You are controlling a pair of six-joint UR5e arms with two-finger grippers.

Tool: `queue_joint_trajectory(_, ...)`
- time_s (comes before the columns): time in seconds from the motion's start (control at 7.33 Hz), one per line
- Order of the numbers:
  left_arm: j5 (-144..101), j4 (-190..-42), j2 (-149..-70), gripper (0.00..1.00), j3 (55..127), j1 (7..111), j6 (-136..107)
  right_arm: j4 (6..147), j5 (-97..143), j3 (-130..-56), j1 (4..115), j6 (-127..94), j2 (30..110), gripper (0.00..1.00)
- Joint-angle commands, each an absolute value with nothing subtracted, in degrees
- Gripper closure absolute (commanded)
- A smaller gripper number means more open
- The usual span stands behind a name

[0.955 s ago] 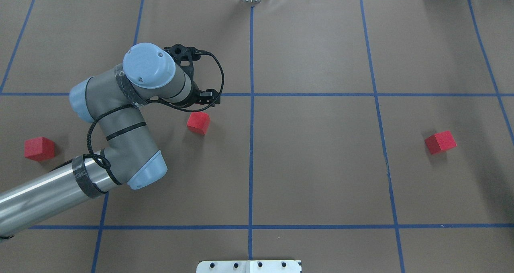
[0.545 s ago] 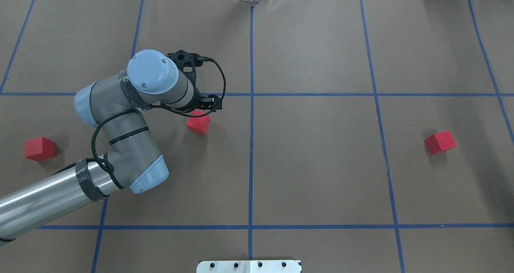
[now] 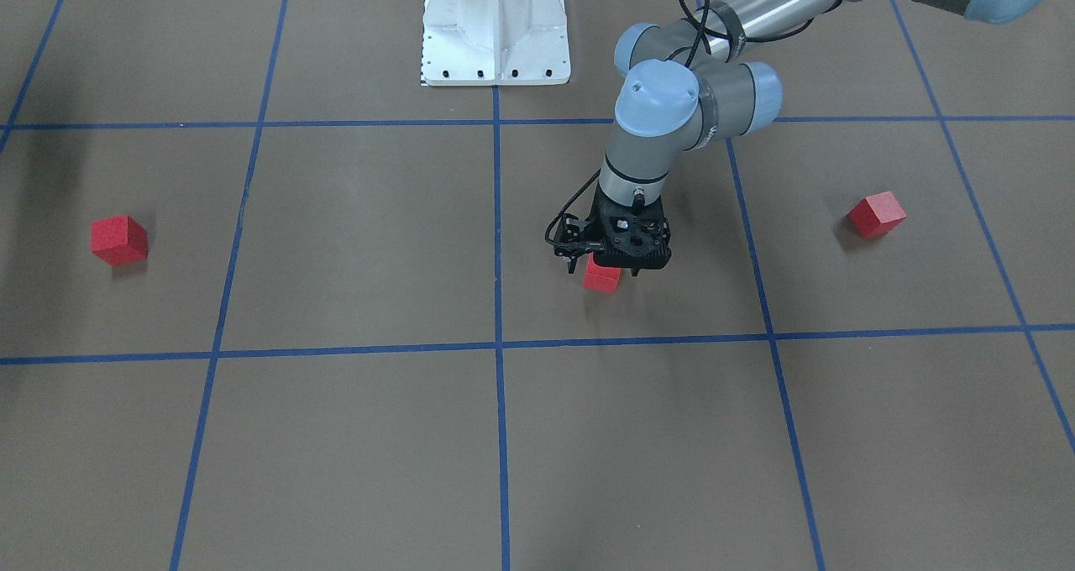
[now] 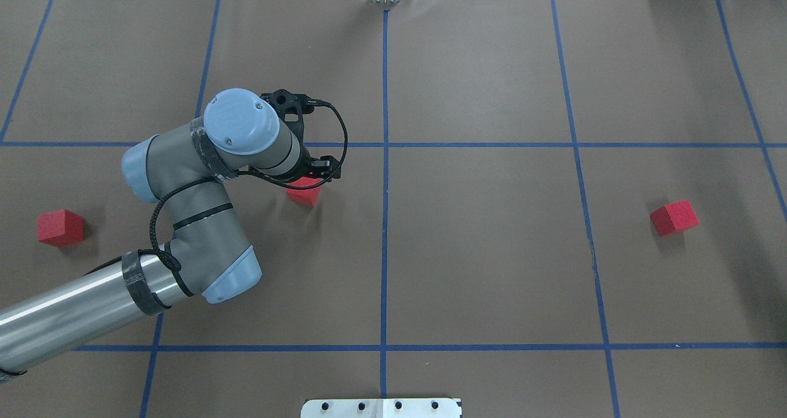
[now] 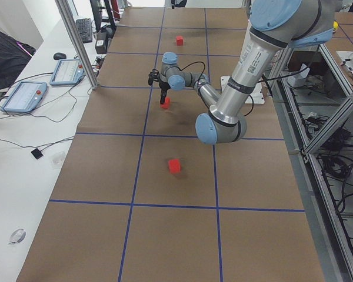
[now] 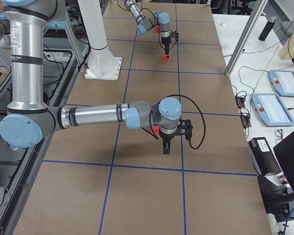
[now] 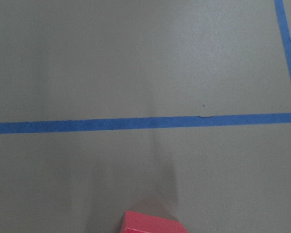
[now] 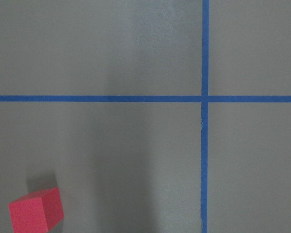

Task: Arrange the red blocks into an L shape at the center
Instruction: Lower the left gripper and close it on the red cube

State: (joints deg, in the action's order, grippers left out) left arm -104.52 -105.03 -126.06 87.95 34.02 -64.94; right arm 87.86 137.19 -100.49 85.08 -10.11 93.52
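Fingers (image 3: 636, 270) of the left gripper (image 3: 605, 265) stand wide, 1 to each side of the middle block (image 3: 602, 280), low over it. On the brown desk (image 4: 492, 252), that block sits near the center (image 4: 385, 144), on the robot's left of it. Right gripper (image 6: 165, 150) shows only side-on, so I cannot tell its fingers' spread. Left block (image 4: 59, 228) and right block (image 4: 674, 217) lie far out. All 3 are red, well apart.

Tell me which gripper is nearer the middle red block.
Left. The left gripper sits over the middle red block; the right gripper hangs far off, near another red block.
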Motion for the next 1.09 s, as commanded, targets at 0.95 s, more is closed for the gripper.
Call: queue_joint_trajectory(0.95,-108.37,-104.24,-124.98,0.34,87.89,33.4,-64.95,87.72,138.95,-100.72,85.17,-10.28,93.16,0.0)
